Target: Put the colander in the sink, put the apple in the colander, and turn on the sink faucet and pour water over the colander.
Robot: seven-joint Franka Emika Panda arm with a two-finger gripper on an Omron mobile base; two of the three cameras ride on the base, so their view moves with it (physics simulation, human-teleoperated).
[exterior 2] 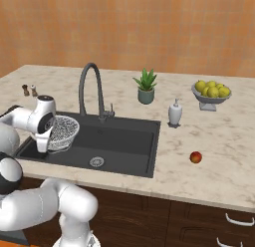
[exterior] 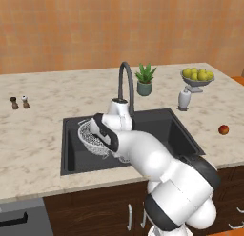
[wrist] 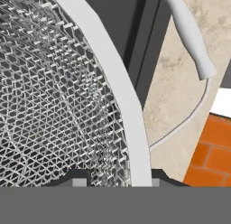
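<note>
Closest to the cameras, the gripper (wrist: pixel 115 182) is closed on the rim of the colander (wrist: pixel 54 105): in the hand view the white rim goes down between the two dark fingertips (wrist: pixel 79 180), with the mesh wall on one side and the outside on the other. In the right base view the gripper (exterior 2: pixel 46 141) is at the near side of the colander (exterior 2: pixel 63 130), at about 7 o'clock of it. The bowl is held tilted, so its opening does not face straight up.

From the left base view the colander (exterior: pixel 91 137) is over the left half of the sink (exterior: pixel 157 130), partly hidden behind the white arm. I cannot tell if its bottom touches the sink floor. The round silver drain (exterior 2: pixel 96 162) lies on the floor of the sink (exterior 2: pixel 129 141), at about 4 o'clock from the colander and apart from it.

Behind the basin, at 12 o'clock of it, the faucet (exterior 2: pixel 91 89) stands on the counter (exterior 2: pixel 219 156), and its arched spout comes down just beyond the colander.

To the right of the sink, at about 3 o'clock, the apple (exterior 2: pixel 196 157) lies alone on the counter, well apart from the basin. Farther back is a white soap dispenser (exterior 2: pixel 175 113), then a small potted plant (exterior 2: pixel 146 86), and at the far right a bowl of yellow-green fruits (exterior 2: pixel 212 91). At the far left, two small shakers (exterior 2: pixel 29 89) stand together.
</note>
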